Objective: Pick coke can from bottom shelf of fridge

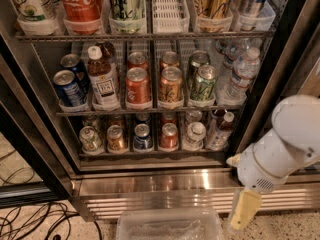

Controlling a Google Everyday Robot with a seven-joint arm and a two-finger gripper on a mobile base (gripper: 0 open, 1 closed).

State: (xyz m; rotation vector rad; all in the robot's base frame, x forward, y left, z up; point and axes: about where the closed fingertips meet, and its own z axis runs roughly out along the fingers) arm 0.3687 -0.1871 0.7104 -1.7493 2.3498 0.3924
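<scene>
The coke can (pixel 169 135), small and red with a silver top, stands on the bottom shelf (pixel 150 155) of the open fridge (pixel 150 184), fourth lane from the left. A blue can is on its left and a clear bottle on its right. My gripper (pixel 245 210) hangs low at the right, outside the fridge in front of the steel base. It is below and well to the right of the can and holds nothing.
The bottom shelf also holds a green-silver can (pixel 90 138), a copper can (pixel 116 138), a blue can (pixel 143 136) and two small bottles (pixel 221 129). A clear plastic bin (pixel 170 226) sits on the floor. Cables (pixel 30 219) lie at the left.
</scene>
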